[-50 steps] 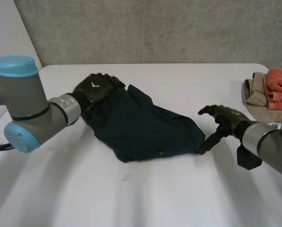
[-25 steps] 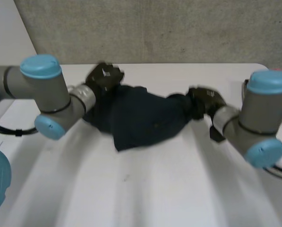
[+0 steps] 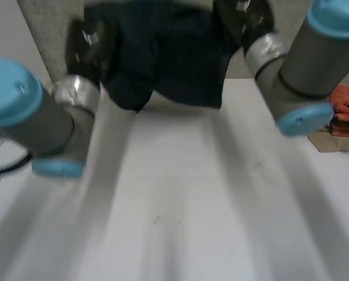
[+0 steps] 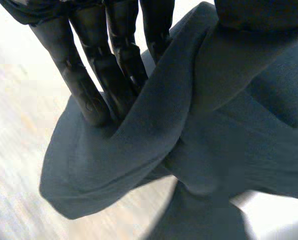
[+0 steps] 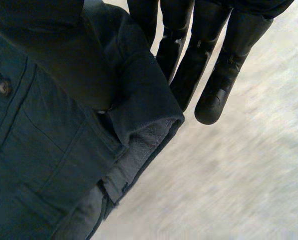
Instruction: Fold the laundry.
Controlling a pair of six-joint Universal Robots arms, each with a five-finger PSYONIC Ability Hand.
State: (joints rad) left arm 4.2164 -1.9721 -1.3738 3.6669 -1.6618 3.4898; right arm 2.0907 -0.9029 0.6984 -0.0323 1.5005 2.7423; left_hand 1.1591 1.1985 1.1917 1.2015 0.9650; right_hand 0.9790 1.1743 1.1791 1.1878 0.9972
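A dark navy garment (image 3: 174,52) with a button (image 5: 5,88) hangs in the air above the white table (image 3: 180,205), stretched between my two raised hands. My left hand (image 3: 86,44) grips its left end; in the left wrist view the cloth (image 4: 213,140) is pinched between the straight fingers (image 4: 89,90) and the thumb. My right hand (image 3: 244,17) holds the right end, where a hemmed edge of the cloth (image 5: 139,135) is clamped between thumb and fingers (image 5: 213,75). The garment's lower edge sags well above the tabletop.
An orange cloth (image 3: 345,102) lies on a folded beige one (image 3: 332,140) at the table's right edge. A grey concrete wall (image 3: 45,35) stands behind the table.
Both hands closed on the garment's ends and lifted it off the table, high up toward the camera. The arms swung upward with it.
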